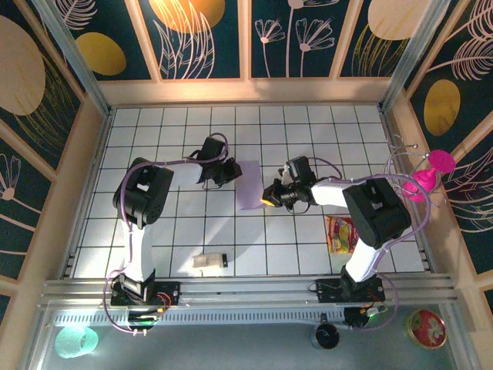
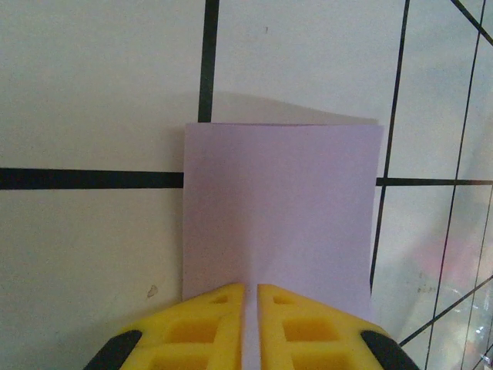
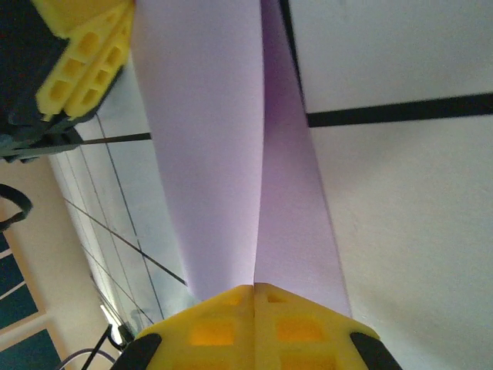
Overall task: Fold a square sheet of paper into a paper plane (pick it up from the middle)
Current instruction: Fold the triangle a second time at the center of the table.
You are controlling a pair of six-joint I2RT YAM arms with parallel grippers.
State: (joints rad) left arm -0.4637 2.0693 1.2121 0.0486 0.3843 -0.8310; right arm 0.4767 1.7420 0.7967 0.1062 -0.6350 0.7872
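1. The square sheet of paper point(image 1: 249, 185) sits mid-bench, stretched between the two arms. It is well apart from the snack packet point(image 1: 339, 233) and the small white block point(image 1: 209, 262).
2. The left gripper point(image 2: 250, 304) has its yellow fingers almost together, with only a thin slit between them. The near edge of the sheet runs into that slit, so it appears to be pinching the paper at mid-edge.
3. The right gripper point(image 3: 254, 297) is pressed together on the opposite end. From its wrist view, two lilac layers meet at a lengthwise crease that leads straight into the fingertips.
4. Holding both ends on the centre line probably keeps the thin paper taut and the crease straight. Gripped at only one end, it would sag or twist.
5. A shadow beyond the far edge in the left wrist view suggests the sheet is raised slightly off the bench point(image 1: 154, 131). That would give the fingers room beneath it.
6. The fold seems to be at an early stage, with no pointed nose visible yet.
7. The likely risk is tearing or skewing if the arms pull unevenly.
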